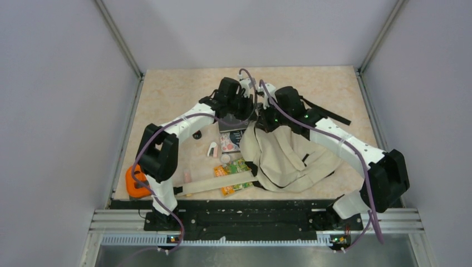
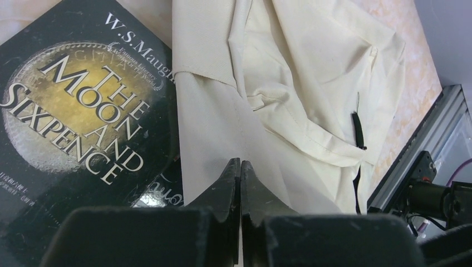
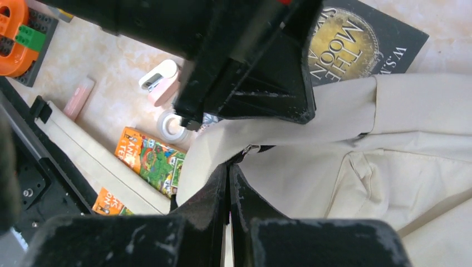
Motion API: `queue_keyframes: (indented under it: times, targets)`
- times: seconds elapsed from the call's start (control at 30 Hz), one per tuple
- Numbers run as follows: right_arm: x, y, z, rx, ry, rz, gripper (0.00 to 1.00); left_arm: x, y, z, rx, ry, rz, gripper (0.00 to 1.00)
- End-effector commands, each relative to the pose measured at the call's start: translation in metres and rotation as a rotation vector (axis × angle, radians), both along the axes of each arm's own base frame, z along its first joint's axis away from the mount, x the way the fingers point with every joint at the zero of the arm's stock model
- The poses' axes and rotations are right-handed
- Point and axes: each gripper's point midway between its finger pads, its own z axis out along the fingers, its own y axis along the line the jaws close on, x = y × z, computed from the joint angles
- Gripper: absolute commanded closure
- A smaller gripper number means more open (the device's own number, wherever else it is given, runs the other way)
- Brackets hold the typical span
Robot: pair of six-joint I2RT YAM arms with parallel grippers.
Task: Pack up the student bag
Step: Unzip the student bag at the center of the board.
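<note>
The student bag [image 1: 289, 158], cream-beige with black zippers, lies crumpled at the table's middle right. It also shows in the left wrist view [image 2: 289, 83] and the right wrist view [image 3: 356, 167]. My left gripper [image 1: 246, 111] is shut at the bag's far top edge, with fabric folding up to its tips [image 2: 240, 162]. My right gripper [image 1: 271, 115] is just beside it, its jaws [image 3: 228, 166] shut on the bag's edge by the black zipper and metal pull [image 3: 251, 149]. A dark book, "The Moon and Sixpence" [image 2: 72, 111], lies partly under the bag.
A colourful orange-green book [image 1: 234, 172] lies under a long beige strap [image 1: 214, 184]. Near it are a tape roll [image 1: 225, 157], a pink-white stapler [image 1: 212, 149], a pink eraser [image 1: 187, 177] and an orange block toy [image 1: 135, 181] at the left front edge. A black strap [image 1: 328, 114] trails toward the far right.
</note>
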Motion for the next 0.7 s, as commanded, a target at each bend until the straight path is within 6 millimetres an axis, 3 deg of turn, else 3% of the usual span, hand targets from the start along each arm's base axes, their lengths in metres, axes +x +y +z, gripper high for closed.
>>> queue_keyframes:
  times: [0.0,0.13,0.27,0.57,0.67]
  targets:
    - [-0.008,0.032,0.068,0.098,-0.153,0.1,1.0,-0.003,-0.011,0.016,-0.081,-0.03,-0.033,1.0]
    - [-0.021,0.049,0.077,0.089,-0.169,0.15,1.0,0.002,-0.013,0.025,-0.115,-0.051,-0.002,1.0]
    - [-0.038,0.056,0.067,0.044,-0.161,0.179,1.0,0.012,-0.009,0.034,-0.137,-0.074,0.044,1.0]
    - [-0.078,0.049,0.033,-0.042,-0.096,0.212,1.0,0.031,-0.004,0.049,-0.219,-0.08,0.104,1.0]
    - [-0.077,0.042,0.022,-0.076,-0.084,0.164,1.0,0.032,-0.003,0.054,-0.223,-0.096,0.095,1.0]
